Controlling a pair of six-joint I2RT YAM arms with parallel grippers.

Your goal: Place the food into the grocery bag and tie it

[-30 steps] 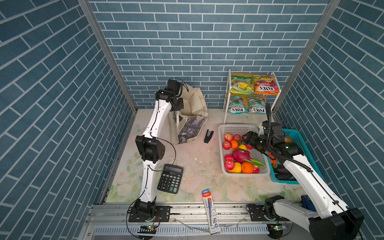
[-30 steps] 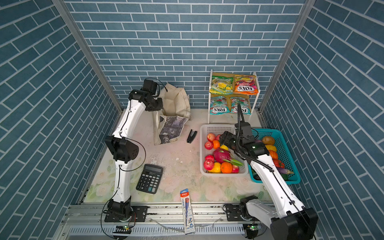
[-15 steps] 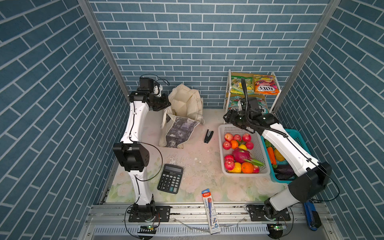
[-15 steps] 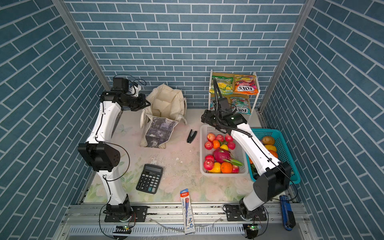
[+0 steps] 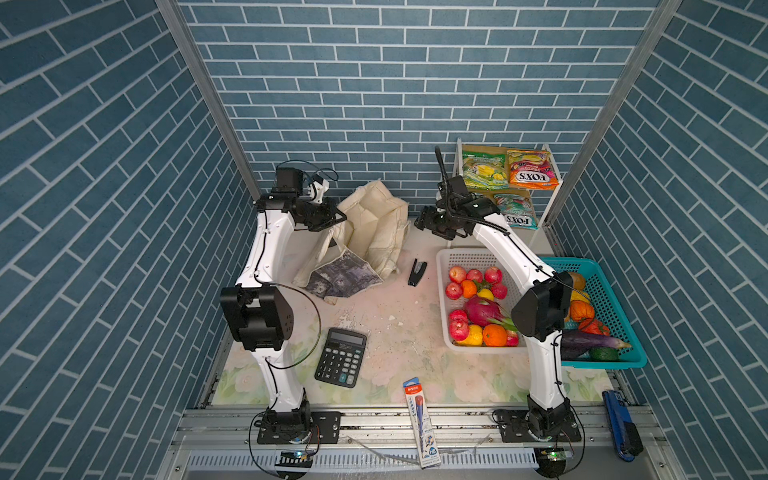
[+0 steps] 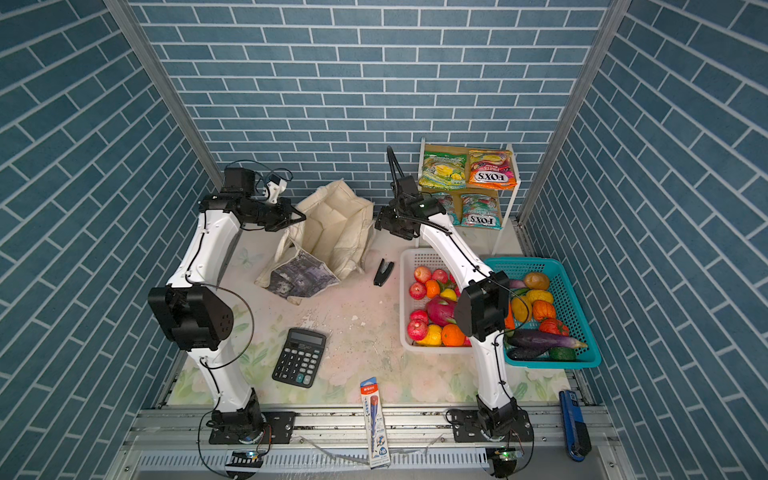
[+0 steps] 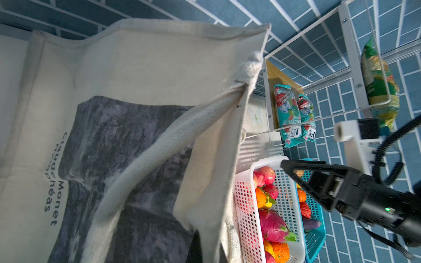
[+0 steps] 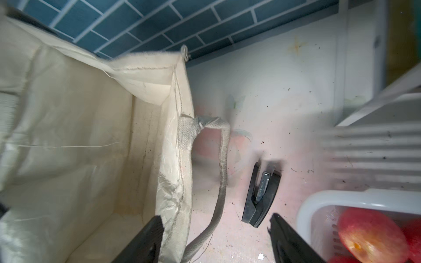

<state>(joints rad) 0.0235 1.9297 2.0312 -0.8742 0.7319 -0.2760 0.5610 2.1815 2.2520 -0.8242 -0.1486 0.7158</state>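
At the back of the table (image 5: 390, 332), close to the brick wall, the grocery bag (image 5: 374, 224) stands with its mouth wide. The right wrist view shows only plain cream lining inside. The left gripper (image 5: 340, 217) is clenched on the bag's left rim and holds that side up. The right gripper (image 5: 420, 223) hangs just beside the right rim, jaws spread and grasping nothing, with one finger (image 8: 148, 239) over the lining and the other over the tabletop. A strap handle (image 8: 222, 173) droops outside the bag's right wall. One black stapler (image 5: 417, 272) lies in the narrow strip between the bag and the white basket (image 5: 442, 299). In front of the bag the table is bare as far as one calculator (image 5: 341, 357) and one pencil pack (image 5: 422, 419) at the front edge. The white basket holds one pink dragon fruit (image 5: 482, 311), two oranges (image 5: 494, 334) and several red apples (image 5: 457, 274). Just beside it, the teal basket (image 5: 623, 361) holds a purple eggplant (image 5: 590, 341) among other produce. Four candy packets (image 6: 492, 168) sit on a white rack (image 5: 457, 158) in the back right corner: one green, one orange, two teal.
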